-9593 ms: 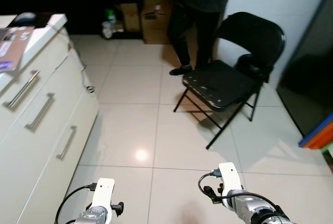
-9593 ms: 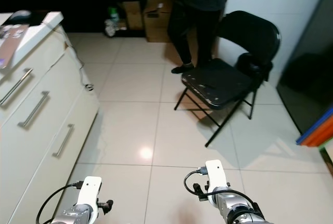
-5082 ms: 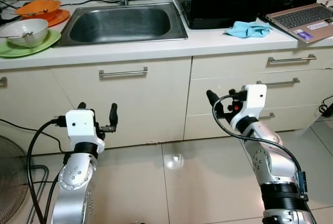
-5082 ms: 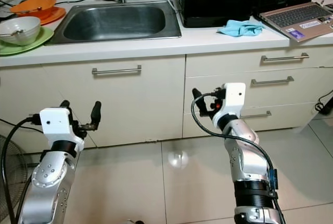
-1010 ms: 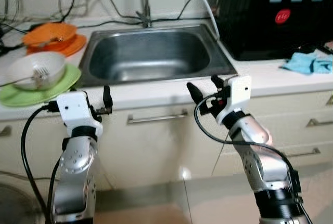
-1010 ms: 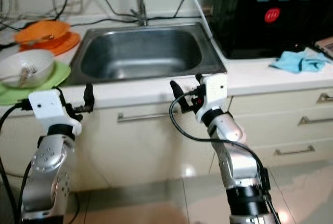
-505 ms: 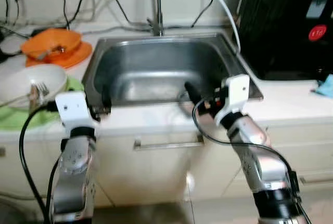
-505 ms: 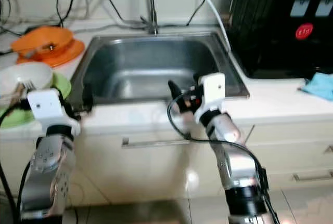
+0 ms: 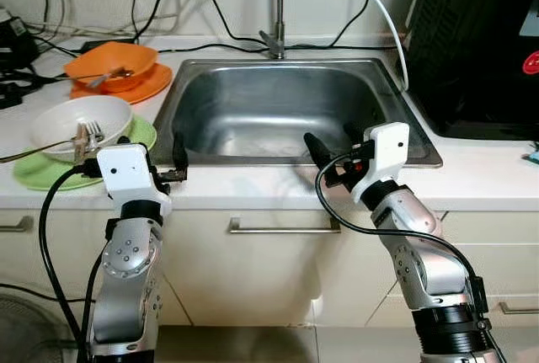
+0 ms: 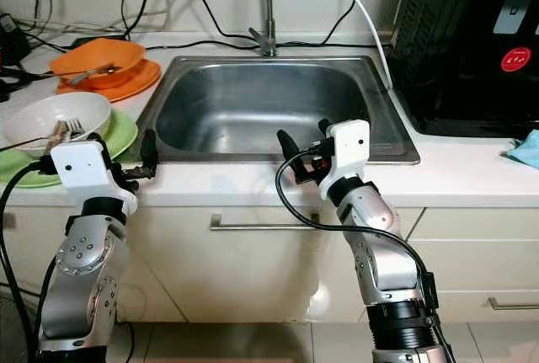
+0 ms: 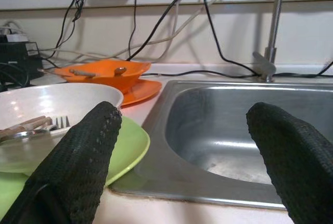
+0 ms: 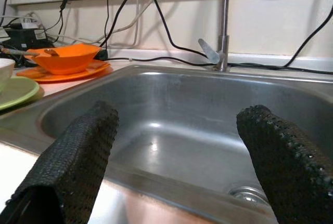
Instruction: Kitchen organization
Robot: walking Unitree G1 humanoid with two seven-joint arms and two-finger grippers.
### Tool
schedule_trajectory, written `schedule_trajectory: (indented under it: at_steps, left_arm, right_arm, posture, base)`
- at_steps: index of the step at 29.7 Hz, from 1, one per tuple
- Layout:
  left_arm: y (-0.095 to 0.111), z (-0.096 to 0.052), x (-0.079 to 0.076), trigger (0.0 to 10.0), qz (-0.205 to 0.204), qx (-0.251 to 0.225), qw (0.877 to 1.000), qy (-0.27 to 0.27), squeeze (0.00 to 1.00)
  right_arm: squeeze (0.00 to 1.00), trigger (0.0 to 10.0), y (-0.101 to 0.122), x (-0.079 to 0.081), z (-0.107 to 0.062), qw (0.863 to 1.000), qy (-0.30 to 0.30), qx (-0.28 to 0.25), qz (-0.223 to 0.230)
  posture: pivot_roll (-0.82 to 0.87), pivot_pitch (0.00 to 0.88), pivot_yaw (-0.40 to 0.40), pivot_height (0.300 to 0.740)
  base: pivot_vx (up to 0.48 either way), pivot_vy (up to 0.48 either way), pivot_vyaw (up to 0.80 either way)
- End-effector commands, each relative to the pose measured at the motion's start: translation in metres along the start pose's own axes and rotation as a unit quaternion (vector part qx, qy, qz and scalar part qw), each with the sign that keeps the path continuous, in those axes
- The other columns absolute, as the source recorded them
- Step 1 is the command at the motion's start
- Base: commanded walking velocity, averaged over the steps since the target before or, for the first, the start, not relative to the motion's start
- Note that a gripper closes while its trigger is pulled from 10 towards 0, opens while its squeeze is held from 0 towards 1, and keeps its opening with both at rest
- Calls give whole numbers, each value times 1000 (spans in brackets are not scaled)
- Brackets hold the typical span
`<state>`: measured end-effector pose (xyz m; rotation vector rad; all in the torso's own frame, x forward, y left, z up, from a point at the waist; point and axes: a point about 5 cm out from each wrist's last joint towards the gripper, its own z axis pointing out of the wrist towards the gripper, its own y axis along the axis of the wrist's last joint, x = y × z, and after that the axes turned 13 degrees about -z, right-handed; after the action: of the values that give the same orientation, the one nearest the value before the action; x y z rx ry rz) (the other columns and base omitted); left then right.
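1. Black fingers on both grippers are spread wide with nothing between them. The left gripper [image 9: 152, 154] sits over the near counter edge by the sink's left corner; the right gripper [image 9: 331, 149] hangs over the sink's near rim, roughly mid-sink.
2. Right in front of them is the stainless sink [image 9: 404, 114], basin dry-looking, with the drain [image 12: 251, 195] low in the bottom on the right wrist view.
3. Tap [image 9: 278, 1] stands at the far rim, with a white hose [image 9: 383, 18] curving off it to the right.
4. Left of the sink, near side: a white bowl [image 9: 80, 123] with a fork [image 9: 91, 132] in it, sitting on a green plate [image 9: 139, 134]. It's just beside the left gripper, not touching as far as I can tell.
5. Farther back on the left: an orange bowl [image 9: 109, 61] on an orange plate [image 9: 139, 87], some utensil inside, can't tell which.
6. Black cables [image 9: 160, 5] run along the back wall.
7. Right of the sink is a big black appliance [image 9: 480, 43] with a red badge.
8. Below the counter, a cream cabinet front with a metal handle [image 9: 282, 228].
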<state>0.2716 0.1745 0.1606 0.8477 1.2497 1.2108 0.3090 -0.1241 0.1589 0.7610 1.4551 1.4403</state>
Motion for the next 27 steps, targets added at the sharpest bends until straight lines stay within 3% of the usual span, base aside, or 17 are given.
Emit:
schedule_trajectory:
  at_steps: [1, 15, 23, 27]
  left_arm:
    - [2, 0, -1, 10000, 2, -4, 1000, -6, 0]
    - [11, 2, -7, 10000, 37, -33, 999, -22, 0]
    - [16, 2, -10, 10000, 49, -49, 997, -33, 0]
    - [29, 2, -16, 10000, 67, -84, 993, -47, 0]
  right_arm:
    - [0, 10000, 6, -2, 3, 1000, -2, -12, -7]
    - [0, 10000, 5, -2, 3, 1000, -5, -12, -6]
    - [0, 10000, 6, -2, 3, 1000, -7, -13, -3]
    - [0, 10000, 6, -2, 3, 1000, -9, -14, -2]
  posture:
    - [-100, 0, 58, 740]
    - [-100, 0, 57, 740]
    - [-99, 0, 60, 740]
    - [-99, 0, 58, 740]
  base:
    - [0, 0, 625]
    - [0, 0, 654]
    - [0, 0, 0]
    - [0, 0, 0]
